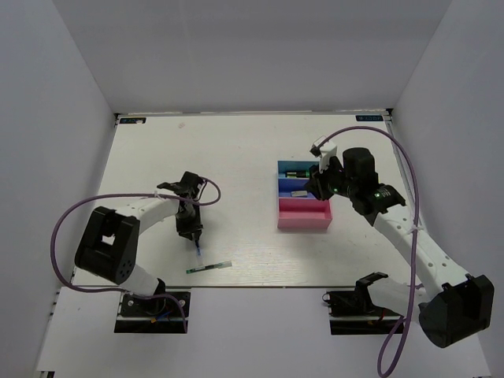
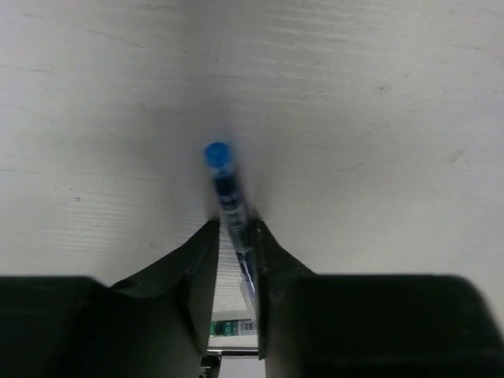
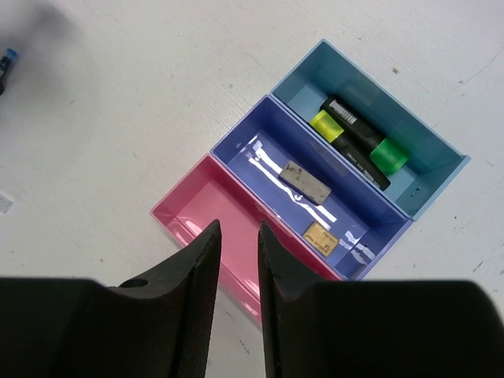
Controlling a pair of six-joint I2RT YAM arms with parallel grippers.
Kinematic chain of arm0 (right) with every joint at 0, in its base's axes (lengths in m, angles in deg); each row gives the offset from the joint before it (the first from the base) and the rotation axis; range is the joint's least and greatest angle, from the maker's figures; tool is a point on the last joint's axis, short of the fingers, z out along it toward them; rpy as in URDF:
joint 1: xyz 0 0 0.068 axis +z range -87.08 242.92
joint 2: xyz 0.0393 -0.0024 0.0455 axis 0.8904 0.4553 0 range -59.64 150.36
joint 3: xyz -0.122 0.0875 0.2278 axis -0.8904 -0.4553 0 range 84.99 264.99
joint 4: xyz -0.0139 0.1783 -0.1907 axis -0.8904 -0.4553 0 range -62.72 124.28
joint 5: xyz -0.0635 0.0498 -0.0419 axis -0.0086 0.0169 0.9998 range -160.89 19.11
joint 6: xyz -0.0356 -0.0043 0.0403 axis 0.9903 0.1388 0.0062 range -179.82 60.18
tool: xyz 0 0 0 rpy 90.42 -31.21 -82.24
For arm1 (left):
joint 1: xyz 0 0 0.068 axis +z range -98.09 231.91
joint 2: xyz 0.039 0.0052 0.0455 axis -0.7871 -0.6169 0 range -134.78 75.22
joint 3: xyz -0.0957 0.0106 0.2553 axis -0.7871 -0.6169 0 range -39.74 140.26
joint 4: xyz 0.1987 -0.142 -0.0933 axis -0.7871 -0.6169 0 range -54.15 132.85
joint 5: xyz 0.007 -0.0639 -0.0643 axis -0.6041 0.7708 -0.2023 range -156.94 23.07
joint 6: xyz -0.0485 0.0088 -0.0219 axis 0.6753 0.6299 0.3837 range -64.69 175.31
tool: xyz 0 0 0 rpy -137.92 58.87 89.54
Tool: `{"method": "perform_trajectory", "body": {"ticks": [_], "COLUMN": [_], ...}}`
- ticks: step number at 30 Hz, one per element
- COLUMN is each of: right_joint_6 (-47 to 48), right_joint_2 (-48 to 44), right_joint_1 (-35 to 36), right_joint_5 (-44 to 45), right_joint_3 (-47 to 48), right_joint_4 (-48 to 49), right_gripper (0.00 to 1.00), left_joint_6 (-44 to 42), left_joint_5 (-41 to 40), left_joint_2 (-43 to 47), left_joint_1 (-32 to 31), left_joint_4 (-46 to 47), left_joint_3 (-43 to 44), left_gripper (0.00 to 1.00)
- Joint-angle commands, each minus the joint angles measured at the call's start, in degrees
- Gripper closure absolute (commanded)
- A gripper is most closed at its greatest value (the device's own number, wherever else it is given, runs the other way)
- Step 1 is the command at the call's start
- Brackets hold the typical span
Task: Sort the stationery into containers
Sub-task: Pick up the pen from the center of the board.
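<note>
1. In the overhead view, the left pincer (image 1: pixel 192 231) points down at the surface (image 1: pixel 236 150). A blue-capped pen (image 1: pixel 197 249) sticks out past its tips toward the near edge. How the jaws sit cannot be told from up there.
2. The left wrist view shows the left pincer (image 2: pixel 235 224) clamped on the blue-capped pen (image 2: pixel 228 193), one finger pressed to each side of the barrel. The blue cap lies ahead of the tips. Whether it touches the surface is unclear.
3. The overhead and left wrist views show a second thin pen (image 1: pixel 209 268). It lies flat just beyond the left pincer's tips, toward the near edge and apart from the held pen.
4. From overhead, the right pincer (image 1: pixel 317 187) hangs over the joined trays and covers part of their right ends.
5. The right wrist view shows the right pincer (image 3: pixel 239 228) with its jaws slightly apart and holding nothing. The pink tray (image 3: pixel 197 206) is directly under the tips, the dark blue tray (image 3: pixel 252 142) is next beyond, and the light blue tray (image 3: pixel 311 87) is farthest.
6. That view alone makes the contents clear.
   - A yellow-capped highlighter (image 3: pixel 323 123) and a green-capped highlighter (image 3: pixel 388 156) lie side by side in the light blue tray.
   - A grey eraser (image 3: pixel 305 179) and a tan eraser (image 3: pixel 321 237) lie apart in the dark blue tray.
</note>
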Motion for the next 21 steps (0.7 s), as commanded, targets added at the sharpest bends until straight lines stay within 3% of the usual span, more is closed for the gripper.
{"method": "perform_trajectory", "body": {"ticks": [1, 3, 7, 9, 12, 13, 14, 21], "right_joint_6": [-1.56, -1.82, -2.09, -2.26, -2.35, -2.27, -2.26, -1.22], "right_joint_2": [-1.59, -1.86, -2.39, -2.47, -2.47, -2.39, -2.21, -3.00], "right_joint_1": [-0.83, -1.09, -2.06, -2.24, -3.11, -3.12, -3.38, -4.87], "right_joint_5": [-2.38, -2.82, -3.34, -3.87, -4.84, -5.36, -5.80, -5.46], "right_joint_3": [-1.01, -1.18, -1.36, -1.45, -1.80, -1.97, -1.89, -2.68], "right_joint_4": [2.30, 2.04, 2.30, 2.13, 2.13, 1.96, 1.78, 2.13], "right_gripper": [0.71, 0.70, 0.70, 0.70, 0.51, 0.34, 0.28, 0.27], "left_joint_6": [3.79, 5.29, 6.26, 5.56, 3.29, 2.58, 0.66, -3.93], "left_joint_5": [-6.83, -7.53, -6.92, -6.48, -6.30, -7.35, -9.10, -9.91], "left_joint_2": [-1.33, -2.12, -3.26, -3.18, -1.43, -0.98, 0.15, 5.34], "left_joint_1": [-0.93, -1.20, -1.11, -1.11, -2.16, -3.12, -4.35, -12.26], "left_joint_4": [1.28, 3.29, 6.72, 7.26, 5.51, 4.54, 3.05, 3.46], "left_joint_3": [-1.38, -3.14, -6.75, -6.32, -2.39, -1.05, 3.23, 18.53], "left_gripper": [0.68, 0.72, 0.91, 0.95, 1.00, 1.00, 1.00, 1.00]}}
